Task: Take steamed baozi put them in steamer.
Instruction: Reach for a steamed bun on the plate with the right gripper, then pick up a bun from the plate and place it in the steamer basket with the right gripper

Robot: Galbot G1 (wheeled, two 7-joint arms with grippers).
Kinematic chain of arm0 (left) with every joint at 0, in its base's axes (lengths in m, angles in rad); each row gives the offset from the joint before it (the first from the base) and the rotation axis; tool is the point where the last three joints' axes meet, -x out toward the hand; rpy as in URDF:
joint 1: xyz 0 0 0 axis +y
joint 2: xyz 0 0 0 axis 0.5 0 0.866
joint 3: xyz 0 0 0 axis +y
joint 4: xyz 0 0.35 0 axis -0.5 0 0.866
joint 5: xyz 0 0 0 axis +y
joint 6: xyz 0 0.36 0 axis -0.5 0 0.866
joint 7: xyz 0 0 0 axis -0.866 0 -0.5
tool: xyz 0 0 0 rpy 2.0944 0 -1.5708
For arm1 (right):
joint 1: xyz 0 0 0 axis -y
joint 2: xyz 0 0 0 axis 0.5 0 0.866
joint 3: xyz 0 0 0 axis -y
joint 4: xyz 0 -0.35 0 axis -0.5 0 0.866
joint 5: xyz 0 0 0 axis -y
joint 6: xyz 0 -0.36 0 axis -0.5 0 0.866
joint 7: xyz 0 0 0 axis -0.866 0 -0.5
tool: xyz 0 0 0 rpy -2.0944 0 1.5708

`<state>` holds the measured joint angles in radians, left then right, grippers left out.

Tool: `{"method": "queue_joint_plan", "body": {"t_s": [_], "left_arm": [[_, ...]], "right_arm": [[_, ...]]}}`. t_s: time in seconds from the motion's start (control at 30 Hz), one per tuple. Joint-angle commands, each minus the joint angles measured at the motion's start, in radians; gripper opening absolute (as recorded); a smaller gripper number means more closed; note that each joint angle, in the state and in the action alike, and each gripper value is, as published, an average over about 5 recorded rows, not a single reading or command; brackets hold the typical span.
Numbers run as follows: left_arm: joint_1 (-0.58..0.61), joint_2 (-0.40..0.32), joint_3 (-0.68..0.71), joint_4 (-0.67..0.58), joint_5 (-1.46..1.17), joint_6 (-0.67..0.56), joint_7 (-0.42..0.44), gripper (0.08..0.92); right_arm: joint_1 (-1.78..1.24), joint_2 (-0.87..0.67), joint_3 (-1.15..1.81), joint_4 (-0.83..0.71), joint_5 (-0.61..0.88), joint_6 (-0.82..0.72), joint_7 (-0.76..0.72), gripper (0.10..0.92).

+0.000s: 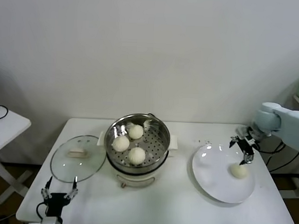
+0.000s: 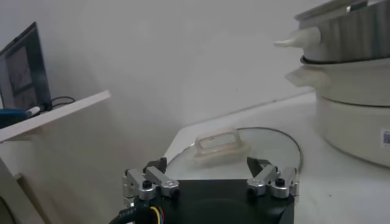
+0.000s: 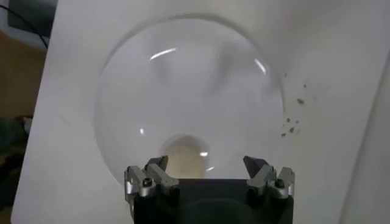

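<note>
Baozi are the matter here: three steamed baozi [image 1: 129,141] already lie on the perforated tray inside the steamer [image 1: 160,128], which stands in the middle of the desk [image 1: 175,203]. We judge the task as mostly done, because only one last baozi [image 1: 239,171] is left, and it lies on the white plate [image 1: 211,175] at the right side of the desk.

Our right gripper [image 1: 245,153] hangs just above this last bun, at its far side. In the right wrist view the right gripper [image 3: 208,165] has its jaws spread wide and it holds nothing; the bun [image 3: 184,154] shows between and beyond them, partly covered by the gripper body.

Our left gripper [image 1: 59,193] waits at the near left edge of the desk, also wide open and empty, just near of the glass lid [image 1: 77,158].

The right fingertips do not touch the plate. The steamer is cut off at the edge of the left wrist view, so its inside is hidden there.
</note>
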<state>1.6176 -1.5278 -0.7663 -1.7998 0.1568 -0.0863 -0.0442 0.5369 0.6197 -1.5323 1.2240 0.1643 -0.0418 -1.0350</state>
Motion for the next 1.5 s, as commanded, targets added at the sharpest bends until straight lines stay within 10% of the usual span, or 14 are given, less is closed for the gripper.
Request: {"method": "queue_joint_plan", "body": {"t_s": [0.03,0.9,1.5], "left_arm": [[0.001,-0.006,-0.002,0.008,0.008,-0.002,0.000,0.823],[-0.006,-0.004,0.000,0.015,0.009,0.000,0.001,0.823],[-0.006,-0.004,0.004,0.008,0.008,-0.001,0.000,0.823]], "right_arm": [[-0.269,0.007,0.206,-0.182,-0.088,0.003,0.001,0.823],[-0.345,0.042,0.293,-0.213,-0.131,-0.021,0.024,0.819],[-0.236,0.004,0.230,-0.124,-0.133,-0.045,0.026,0.654]]}}
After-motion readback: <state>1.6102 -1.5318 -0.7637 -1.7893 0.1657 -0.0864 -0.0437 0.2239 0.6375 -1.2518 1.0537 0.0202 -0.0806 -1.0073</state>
